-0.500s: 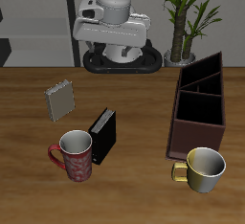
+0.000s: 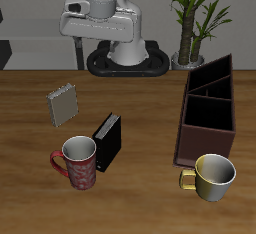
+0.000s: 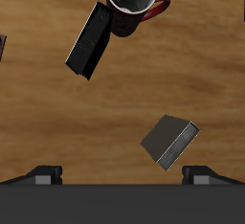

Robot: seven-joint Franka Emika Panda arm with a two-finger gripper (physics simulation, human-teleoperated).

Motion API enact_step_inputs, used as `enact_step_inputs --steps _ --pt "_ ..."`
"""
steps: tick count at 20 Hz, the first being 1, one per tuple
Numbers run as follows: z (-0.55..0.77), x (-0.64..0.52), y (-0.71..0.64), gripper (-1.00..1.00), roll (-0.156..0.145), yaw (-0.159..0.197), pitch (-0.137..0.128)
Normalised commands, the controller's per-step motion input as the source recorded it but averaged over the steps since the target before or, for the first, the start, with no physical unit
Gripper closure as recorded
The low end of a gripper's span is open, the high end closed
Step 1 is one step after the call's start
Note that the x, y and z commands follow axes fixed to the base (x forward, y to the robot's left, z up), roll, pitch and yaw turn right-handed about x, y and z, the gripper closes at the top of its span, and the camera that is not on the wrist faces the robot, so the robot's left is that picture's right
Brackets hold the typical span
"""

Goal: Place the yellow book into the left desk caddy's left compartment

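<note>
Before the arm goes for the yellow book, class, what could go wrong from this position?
1. The black book stands near the yellow book; the gripper could take the wrong one.
2. The red mug touches or nearly touches the black book, so a stray approach may knock both.
3. The caddy lies across the table, with the yellow mug just before it; a low carry could clip its wall or the mug.

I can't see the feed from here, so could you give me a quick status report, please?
Gripper high over the table, holding nothing. Yellow book untouched on the table, apart from the left desk caddy. Black book partly between them, red mug beside it.
</note>
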Motion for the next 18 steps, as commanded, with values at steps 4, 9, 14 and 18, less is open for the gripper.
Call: enact_step_inputs --steps 4,9,14,18 --pt "0.09 -0.35 -0.58 -1.00 -0.052 -0.050 -0.044" --pt "-0.09 -0.28 -0.68 -1.00 -0.076 -0.054 -0.020" --pt "-0.11 -0.08 -0.25 -1.00 -0.027 -0.034 -0.007" --pt "-0.12 -0.05 -0.18 -1.00 -0.022 -0.065 -0.031"
